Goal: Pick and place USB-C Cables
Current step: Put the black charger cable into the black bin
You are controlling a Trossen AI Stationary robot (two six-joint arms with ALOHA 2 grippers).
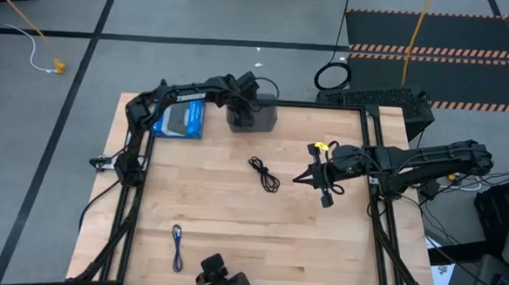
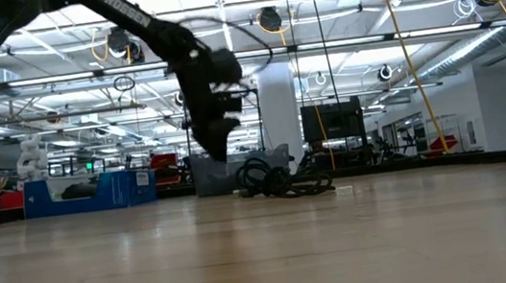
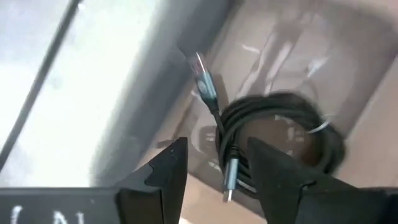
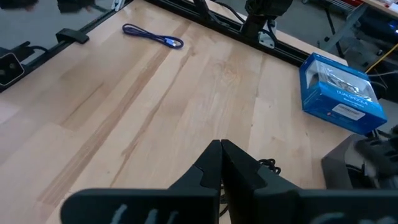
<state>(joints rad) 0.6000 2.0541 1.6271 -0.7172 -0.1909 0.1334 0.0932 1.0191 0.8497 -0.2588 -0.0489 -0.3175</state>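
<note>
My left gripper (image 1: 248, 97) hangs open over a grey bin (image 1: 254, 118) at the table's far edge. In the left wrist view a coiled black USB-C cable (image 3: 280, 121) lies on the bin's floor, and one plug end runs down between the open fingers (image 3: 214, 146). A second black cable (image 1: 264, 174) lies loose mid-table, also seen in the low view (image 2: 277, 182). A blue-purple cable (image 1: 177, 246) rests near the near edge, and the right wrist view shows it too (image 4: 152, 36). My right gripper (image 1: 299, 179) is shut (image 4: 222, 155) and hovers just right of the mid-table cable.
A blue box (image 1: 179, 119) stands left of the bin. Black frame rails (image 1: 374, 157) run along the table's sides. A camera mount (image 1: 221, 279) sits at the near edge. A black cable ring (image 1: 332, 77) and a yellow cord (image 1: 417, 29) lie on the floor beyond the table.
</note>
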